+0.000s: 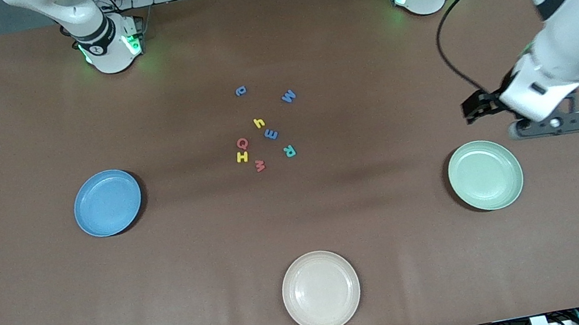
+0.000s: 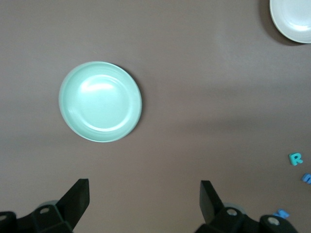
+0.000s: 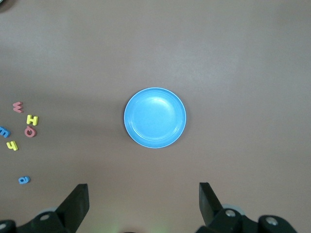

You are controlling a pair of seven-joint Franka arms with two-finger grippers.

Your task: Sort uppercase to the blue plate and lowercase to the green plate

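Left tool (image 2: 144, 201) spread over matte brown table (image 1: 56, 323); round glossy green plate (image 2: 100, 101).

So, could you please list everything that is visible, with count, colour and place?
uppercase: four; blue, red, yellow, teal; loose at table centre.
lowercase: four; red, yellow, two blue; mixed among them.
blue plate: one, sky blue, toward the right arm's end.
green plate: one, mint, toward the left arm's end.
cream plate: one, nearest the front camera.
table: one, brown.
left gripper: open, beside the green plate, moving.
right gripper: open, at its table end.
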